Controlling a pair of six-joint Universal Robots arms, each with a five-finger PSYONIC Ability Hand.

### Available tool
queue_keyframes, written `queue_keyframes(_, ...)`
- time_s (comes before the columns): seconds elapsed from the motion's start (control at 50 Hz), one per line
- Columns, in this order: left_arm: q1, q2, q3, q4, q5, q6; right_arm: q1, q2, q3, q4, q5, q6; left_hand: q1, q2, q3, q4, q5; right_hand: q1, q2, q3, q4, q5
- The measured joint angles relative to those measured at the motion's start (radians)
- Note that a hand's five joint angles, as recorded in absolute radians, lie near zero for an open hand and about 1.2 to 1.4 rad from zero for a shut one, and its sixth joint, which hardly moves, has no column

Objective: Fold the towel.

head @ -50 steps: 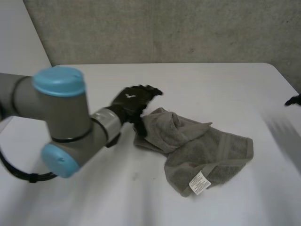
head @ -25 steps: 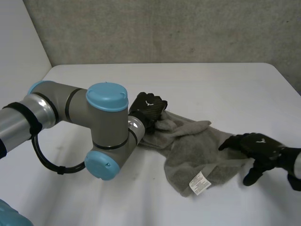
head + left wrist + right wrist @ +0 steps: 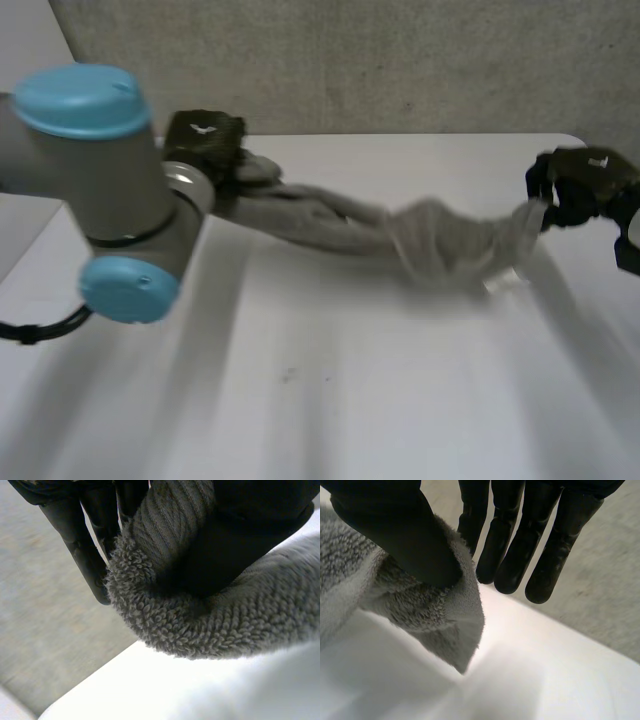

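**Towel held stretched between both hands above the bench**

A grey terry-cloth towel [image 3: 430, 235] is held in the air over the white bench [image 3: 330, 400]. It is drawn out into a twisted, rope-like band between the two hands. Its long axis runs from side to side across the bench, from the left hand [image 3: 205, 140] at one end to the right hand [image 3: 585, 180] at the other. The middle hangs a little lower than the ends. What appears to be a small white label [image 3: 503, 283] is seen under the part nearer to the right hand.

In the left wrist view, a bunched end of the towel is clamped between the thumb and the fingers [image 3: 75, 545] of the left hand, so this hand is grasping the towel. In the right wrist view, a corner of the towel is pinched under the thumb of the right hand. The other fingers [image 3: 545, 550] are nearly straight beside it. This hand is grasping the towel also.

The folding itself is judged as not yet begun, because the cloth is twisted and not spread. Each hand is at its own end, so neither is nearer to the middle. The towel should probably be laid flat along this axis first. Whether both held points belong to the same edge cannot be told.
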Motion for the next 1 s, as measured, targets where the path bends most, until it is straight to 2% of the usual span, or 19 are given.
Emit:
queue_keyframes(0.02,0.000,0.000,0.000,0.000,0.000,0.000,0.000,0.000,0.000,0.000,0.000,0.000,0.000,0.000,0.000,0.000,0.000,0.000,0.000,0.000,0.000,0.000)
queue_keyframes(0.04,0.036,0.046,-0.046,-0.014,-0.004,-0.034,0.024,0.017,-0.066,0.001,0.037,0.074,0.000,0.000,0.000,0.001,0.005,0.000,0.000,0.000,0.000,0.000)
queue_keyframes(0.12,0.080,0.088,-0.121,-0.036,-0.002,-0.084,0.074,0.064,-0.130,0.021,0.062,0.109,0.000,0.000,0.001,0.001,0.005,0.000,0.000,0.000,0.000,0.002)
queue_keyframes(0.26,0.132,0.100,-0.270,-0.055,0.006,-0.136,0.187,0.193,-0.249,0.087,0.133,0.101,0.000,-0.060,-0.048,-0.062,-0.004,0.000,0.000,0.000,0.004,0.005)
queue_keyframes(0.32,0.157,0.089,-0.389,-0.057,0.009,-0.145,0.239,0.275,-0.314,0.133,0.181,0.057,-0.127,-0.189,-0.180,-0.192,-0.148,-0.001,-0.001,0.000,0.004,0.005)
queue_keyframes(0.38,0.163,0.082,-0.472,-0.057,0.008,-0.148,0.262,0.320,-0.348,0.168,0.214,-0.005,-0.253,-0.320,-0.313,-0.314,-0.271,-0.179,-0.258,-0.248,-0.254,-0.202)
queue_keyframes(0.44,0.156,0.083,-0.534,-0.058,0.008,-0.151,0.271,0.341,-0.363,0.202,0.249,-0.082,-0.426,-0.495,-0.476,-0.490,-0.445,-0.456,-0.596,-0.594,-0.603,-0.546)
queue_keyframes(0.48,0.148,0.090,-0.553,-0.060,0.008,-0.152,0.274,0.342,-0.363,0.216,0.270,-0.123,-0.493,-0.559,-0.551,-0.565,-0.521,-0.552,-0.709,-0.716,-0.723,-0.674)
queue_keyframes(0.54,0.136,0.119,-0.563,-0.062,0.008,-0.153,0.277,0.326,-0.353,0.229,0.297,-0.174,-0.636,-0.703,-0.683,-0.697,-0.654,-0.591,-0.750,-0.769,-0.781,-0.732)
queue_keyframes(0.56,0.132,0.140,-0.562,-0.063,0.009,-0.153,0.279,0.308,-0.342,0.233,0.311,-0.199,-0.738,-0.803,-0.795,-0.804,-0.760,-0.600,-0.752,-0.778,-0.793,-0.744)
queue_keyframes(0.62,0.129,0.168,-0.555,-0.062,0.010,-0.152,0.281,0.281,-0.323,0.234,0.323,-0.219,-0.753,-0.816,-0.808,-0.824,-0.781,-0.600,-0.752,-0.778,-0.793,-0.744)
queue_keyframes(0.7,0.124,0.231,-0.494,-0.048,0.014,-0.147,0.281,0.173,-0.229,0.202,0.337,-0.237,-0.902,-0.973,-0.965,-0.980,-0.935,-0.602,-0.752,-0.778,-0.795,-0.750)
queue_keyframes(0.78,0.121,0.239,-0.428,-0.028,0.031,-0.144,0.288,0.099,-0.135,0.152,0.338,-0.238,-0.921,-0.996,-0.986,-1.001,-0.954,-0.602,-0.752,-0.778,-0.795,-0.750)
queue_keyframes(0.9,0.107,0.140,-0.274,-0.005,0.119,-0.129,0.356,-0.034,0.062,0.061,0.339,-0.244,-0.923,-0.997,-0.988,-1.003,-0.955,-0.602,-0.752,-0.778,-0.794,-0.749)
queue_keyframes(1.0,0.075,-0.033,-0.075,-0.050,0.199,-0.090,0.443,-0.094,0.181,0.020,0.340,-0.257,-0.923,-0.997,-0.988,-1.003,-0.955,-0.602,-0.752,-0.778,-0.793,-0.746)
